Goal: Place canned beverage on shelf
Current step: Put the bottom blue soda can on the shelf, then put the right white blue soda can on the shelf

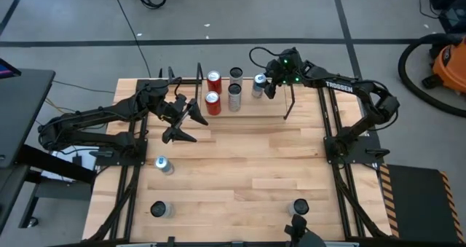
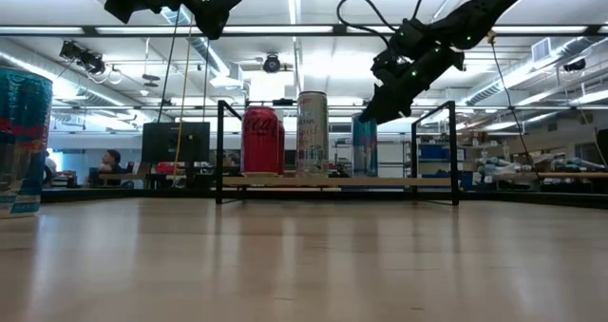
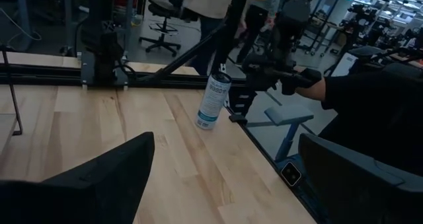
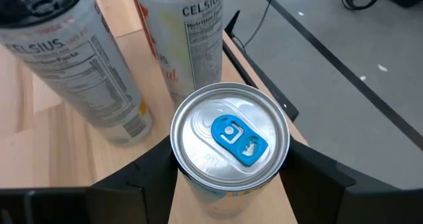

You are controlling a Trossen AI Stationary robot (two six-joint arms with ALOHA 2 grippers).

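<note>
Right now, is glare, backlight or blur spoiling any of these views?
Low view: bright ceiling strips backlight the shelf, and the near can at the edge is soft. Right wrist view: the blue-tab can between the right gripper jaws is crisp, with mild sheen on its lid. Left wrist view: the foreground jaws are dark blurs. High view: even light.

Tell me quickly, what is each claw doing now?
Left claw: open, holding nothing.
Right claw: closed on a can at the shelf.

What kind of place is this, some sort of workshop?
Probably a robotics lab in a big open hall: two arms bolted to a wooden table, ceiling strip lights, office chairs and more workbenches beyond.
</note>
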